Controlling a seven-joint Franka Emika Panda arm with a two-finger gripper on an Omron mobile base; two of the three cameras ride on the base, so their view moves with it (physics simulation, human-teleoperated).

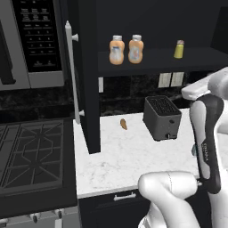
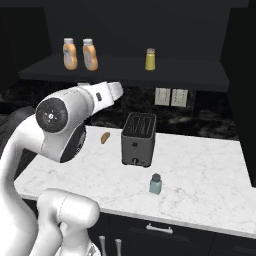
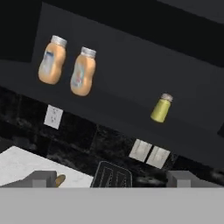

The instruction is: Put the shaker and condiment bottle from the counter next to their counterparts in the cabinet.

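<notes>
White marble bench (image 2: 210, 170) above dark drawers, blue-grey shaker (image 2: 155, 184) standing in front of black toaster (image 2: 138, 138), two orange bottles (image 1: 117, 50) side by side on cabinet shelf (image 1: 156, 62), yellow-green shaker (image 1: 179, 49) further right, fingers (image 3: 43, 179) spread apart, empty.

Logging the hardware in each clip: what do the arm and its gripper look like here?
A glossy white arm of rounded segments, with a round grey joint cap ringed in black. One link wears a black sleeve with small pale lettering. The gripper shows two small blocky grey fingertips. No loose cables are visible.
</notes>
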